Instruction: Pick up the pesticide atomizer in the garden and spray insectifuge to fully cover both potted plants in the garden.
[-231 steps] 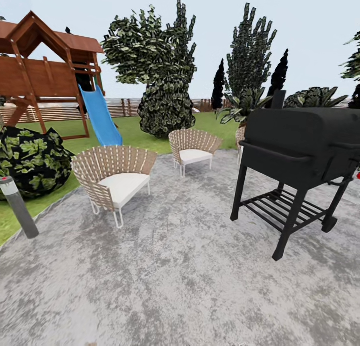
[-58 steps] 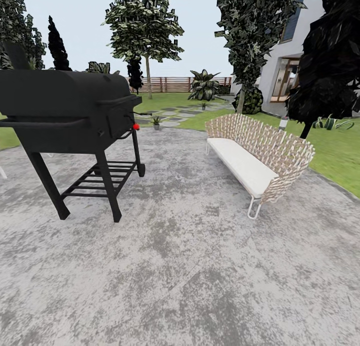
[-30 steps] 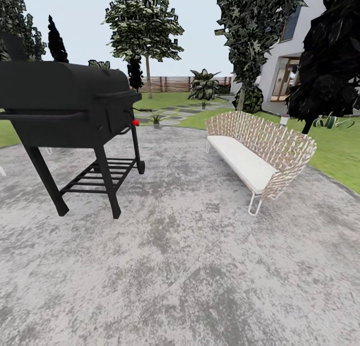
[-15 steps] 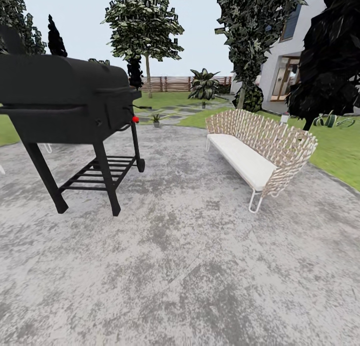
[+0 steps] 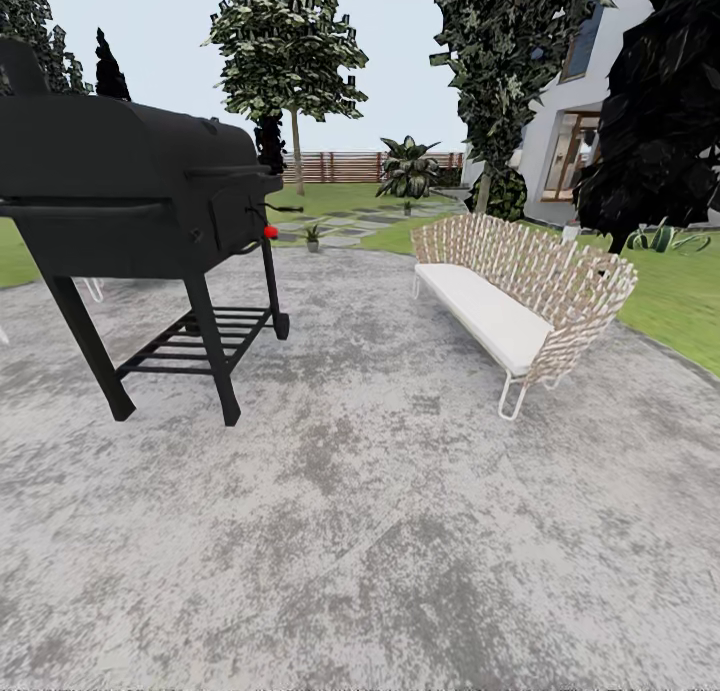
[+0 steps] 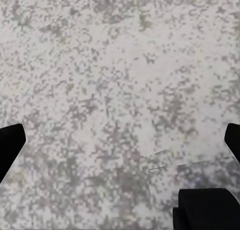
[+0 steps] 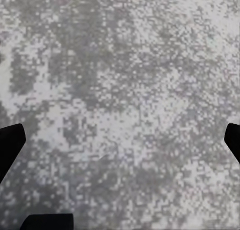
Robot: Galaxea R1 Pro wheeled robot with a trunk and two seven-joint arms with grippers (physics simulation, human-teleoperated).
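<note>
In the head view, two potted plants stand far ahead beyond the paved patch. One small potted plant sits at the patch's far edge, the other potted plant farther back among the stepping stones. The pesticide atomizer is out of view. A small red spot shows at the grill's end, too small to identify. My left gripper and right gripper both hang open over bare grey paving, fingertips wide apart, nothing between them.
A black grill on legs stands close at the left. A woven bench with a white cushion stands at the right. Behind are lawn, trees, a big leafy bush, a wooden fence and a house.
The camera has swung right from the chairs and playset to the grill and bench. Over the last moments it has sunk slightly, so grill and bench sit slightly higher in view.
</note>
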